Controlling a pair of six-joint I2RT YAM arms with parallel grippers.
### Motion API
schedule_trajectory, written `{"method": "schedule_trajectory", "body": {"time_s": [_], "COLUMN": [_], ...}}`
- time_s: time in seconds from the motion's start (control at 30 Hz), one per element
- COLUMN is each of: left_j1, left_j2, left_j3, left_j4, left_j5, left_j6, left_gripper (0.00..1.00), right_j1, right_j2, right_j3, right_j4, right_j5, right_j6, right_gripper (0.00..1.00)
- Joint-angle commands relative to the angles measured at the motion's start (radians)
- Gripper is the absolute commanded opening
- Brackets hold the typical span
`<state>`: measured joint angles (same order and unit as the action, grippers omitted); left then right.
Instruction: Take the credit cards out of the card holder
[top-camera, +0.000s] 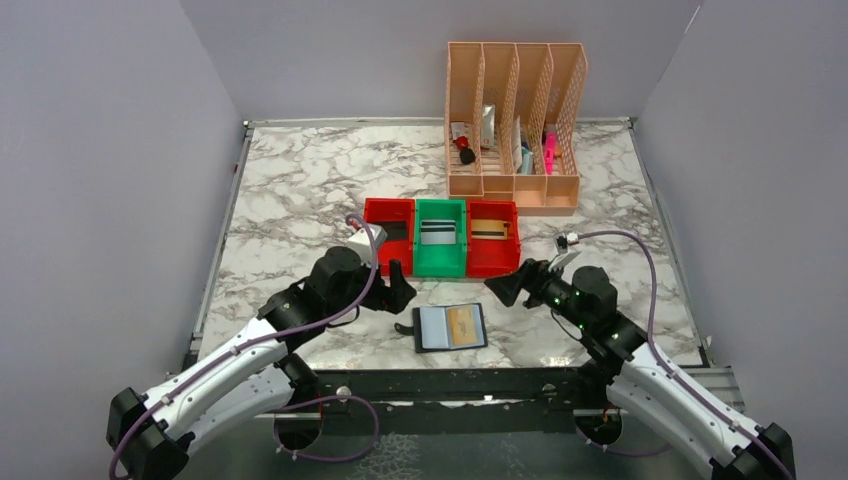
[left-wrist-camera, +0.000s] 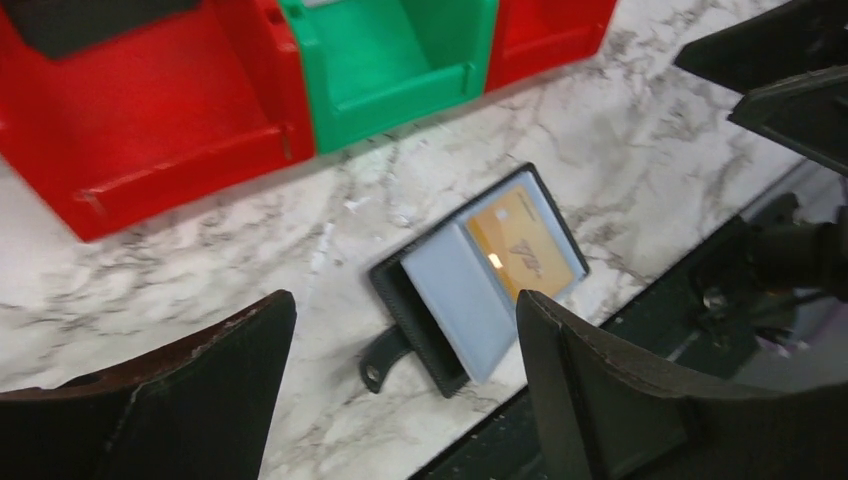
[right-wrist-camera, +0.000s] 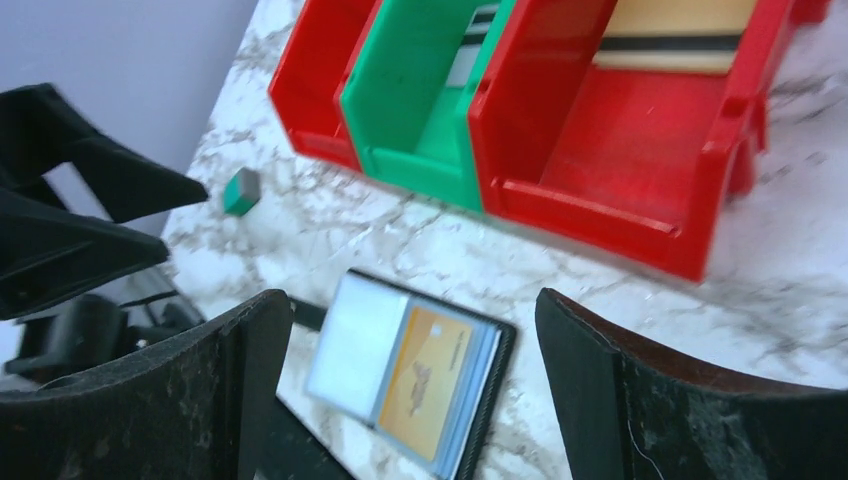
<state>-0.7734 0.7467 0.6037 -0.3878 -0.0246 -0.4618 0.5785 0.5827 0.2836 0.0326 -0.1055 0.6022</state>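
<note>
Leftmost, we see the left arm (top-camera: 250, 345) reaching in from the near edge of the white marble-patterned counter (top-camera: 300, 190). Its black jaws are spread wide and hover just in front of the left red plastic bin (top-camera: 388, 235), which holds something dark that we cannot make out. Pressed against that bin's right side stands a green plastic bin (top-camera: 441, 237), with a grey card bearing a dark stripe (top-camera: 438, 237) lying inside it.

Next, in front of the green bin and close to the counter's near edge, the small black bifold card holder (top-camera: 450, 327) lies flat and open, between the two sets of jaws and touching neither. Its short strap tab (top-camera: 405, 328) sticks out to the left. The left half shows a blue-grey pocket, and an orange card (top-camera: 462, 322) sits in the right half.

Further right, a second red plastic bin (top-camera: 493, 238) touches the green one and holds a tan card with a black stripe (top-camera: 488, 232). Just in front of it, the right arm (top-camera: 640, 365) points its jaws leftward, and they too stand spread wide.

Finally, at the back right of the counter, a peach-coloured four-slot file organiser (top-camera: 513, 125) stands upright with small items in its slots.
</note>
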Motion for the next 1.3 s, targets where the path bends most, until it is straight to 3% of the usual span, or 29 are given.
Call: {"method": "schedule_trajectory", "body": {"time_s": [0.0,0.13,0.37,0.57,0.73,0.93,1.27], "left_j1": [0.001,-0.037,-0.215,-0.266,-0.280,-0.293,-0.309], "left_j2": [0.028,0.062,0.176,0.262,0.317,0.387,0.472], "left_j3": [-0.085,-0.152,-0.160,-0.191,-0.215,-0.208,-0.196], "left_j4": [0.246,0.408,0.474,0.572,0.648,0.658,0.658], "left_j5": [0.257,0.289,0.099,0.046,0.038,0.028,0.008], "left_j6": [-0.163,-0.255,-0.316,-0.375,-0.398,-0.403,-0.400], "left_gripper": [0.81,0.73,0.69,0.66,0.60,0.54,0.49], "right_j1": [0.001,0.001,0.003,0.003,0.006,0.013,0.024], "right_j2": [-0.023,0.090,0.310,0.389,0.439,0.523,0.654], "right_j3": [-0.083,-0.087,-0.036,-0.013,0.014,0.046,0.079], "right_j4": [0.060,0.076,0.063,0.077,0.061,0.064,0.097], "right_j5": [-0.187,-0.317,-0.426,-0.463,-0.466,-0.463,-0.476], "right_j6": [0.150,0.169,0.124,0.097,0.070,0.049,0.015], "right_gripper": [0.95,0.80,0.56,0.41,0.37,0.31,0.28]}}
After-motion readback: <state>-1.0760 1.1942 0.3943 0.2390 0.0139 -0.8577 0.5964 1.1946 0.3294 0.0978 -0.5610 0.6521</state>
